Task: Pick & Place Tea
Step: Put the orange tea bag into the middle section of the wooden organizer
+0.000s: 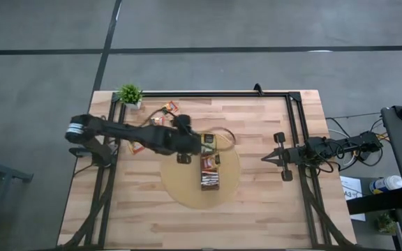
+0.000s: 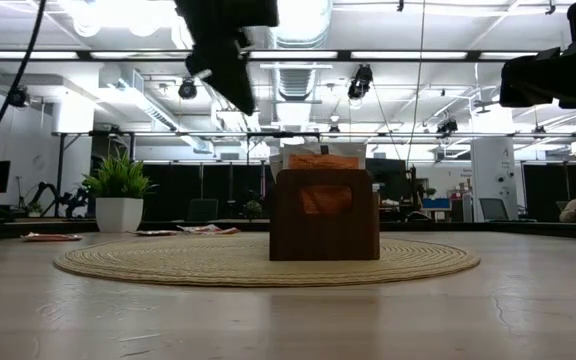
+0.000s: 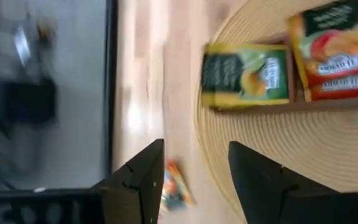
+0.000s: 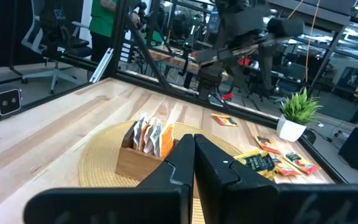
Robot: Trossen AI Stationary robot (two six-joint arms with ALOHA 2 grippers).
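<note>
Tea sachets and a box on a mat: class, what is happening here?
The left gripper hovers open and empty above the wooden box on the round woven mat, with a green-and-yellow sachet lying at the box's end. More loose sachets lie near the potted plant. The right gripper waits shut at the table's right side.

round woven mat (image 1: 187, 192), brown wooden box (image 1: 210, 172) on it, potted plant (image 1: 130, 95)

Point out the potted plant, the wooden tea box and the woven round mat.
potted plant (image 2: 119, 198), low view, on its white pot.
wooden tea box (image 2: 325, 224), low view, on its front face.
woven round mat (image 1: 185, 192), high view, on its bare edge.
</note>
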